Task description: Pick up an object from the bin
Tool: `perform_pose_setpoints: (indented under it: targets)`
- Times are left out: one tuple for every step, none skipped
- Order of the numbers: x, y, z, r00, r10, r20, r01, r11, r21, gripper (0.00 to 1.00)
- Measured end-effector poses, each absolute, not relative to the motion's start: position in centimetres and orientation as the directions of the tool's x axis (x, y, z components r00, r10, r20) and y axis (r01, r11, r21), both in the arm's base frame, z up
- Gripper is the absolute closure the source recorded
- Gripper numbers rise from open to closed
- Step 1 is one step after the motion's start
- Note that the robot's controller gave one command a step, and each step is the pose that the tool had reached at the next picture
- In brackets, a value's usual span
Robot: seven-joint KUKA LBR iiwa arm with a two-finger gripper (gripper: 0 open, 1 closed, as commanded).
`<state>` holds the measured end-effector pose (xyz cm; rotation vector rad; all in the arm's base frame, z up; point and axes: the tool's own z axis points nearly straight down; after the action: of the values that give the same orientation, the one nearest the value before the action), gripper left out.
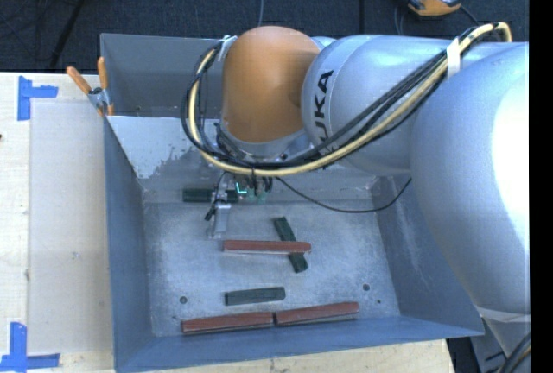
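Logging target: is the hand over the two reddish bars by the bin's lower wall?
No, the hand hangs by the upper wall, apart from those reddish bars.

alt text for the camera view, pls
Robot arm reaches into a grey metal bin from the right, claw low over the floor's far-left part, next to a small dark block. Nearer the camera: a reddish-brown strip crossing a dark bar, another dark bar, and two reddish strips along the near wall.

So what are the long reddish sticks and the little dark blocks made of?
The reddish sticks look like wood or matte plastic: flat brownish-red colour, straight edges, no shine. The dark blocks look matte too, maybe rubber or plastic, but that's hard to tell from here.
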<state>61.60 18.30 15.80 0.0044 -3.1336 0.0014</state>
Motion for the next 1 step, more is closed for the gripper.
perform_pose_setpoints:
  targets:
    - [61.79,18.24,16.24,-1.000,0.000,0.001,0.000,1.000,0.000,0.00]
